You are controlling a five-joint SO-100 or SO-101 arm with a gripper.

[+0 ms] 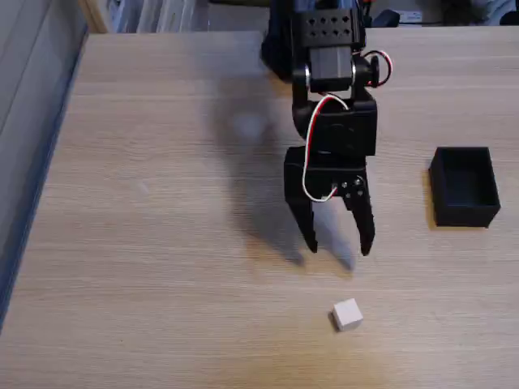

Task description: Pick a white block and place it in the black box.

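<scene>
Gripper (338, 246) hangs with jaws spread above the table, short of the white block (347, 314), so approach seems underway; next, lowering around it, black box (464, 186) waiting at right.

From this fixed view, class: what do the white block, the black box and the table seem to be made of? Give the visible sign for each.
White block: probably plastic or foam; plain, matte, softly rounded edges.
Black box: likely plastic, perhaps printed; matte, thin even walls.
Table: wood or wood-look laminate; pale streaked grain, smooth low sheen.
</scene>
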